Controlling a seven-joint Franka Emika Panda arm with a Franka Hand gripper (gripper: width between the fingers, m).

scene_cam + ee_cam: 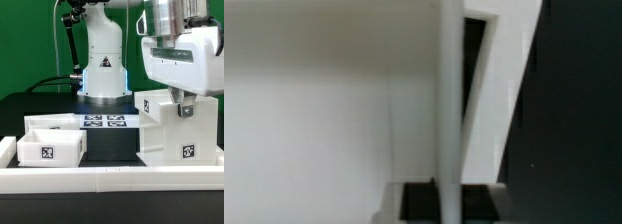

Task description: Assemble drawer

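The drawer's boxy white housing (160, 128) stands at the exterior view's right, a marker tag on its front. A smaller open-top white tray (55, 146) with a tag lies at the exterior view's left, apart from the housing. My gripper (183, 104) reaches down onto the housing's upper edge. In the wrist view a thin white wall of the housing (450, 90) runs between my dark fingers (420, 203), which press on it from both sides; the gripper (450, 190) is shut on that wall. No knob shows.
The marker board (106, 122) lies flat between the tray and the housing, in front of the robot's base (103, 65). A long low white rail (110, 178) edges the table's near side. The table (580, 100) is black.
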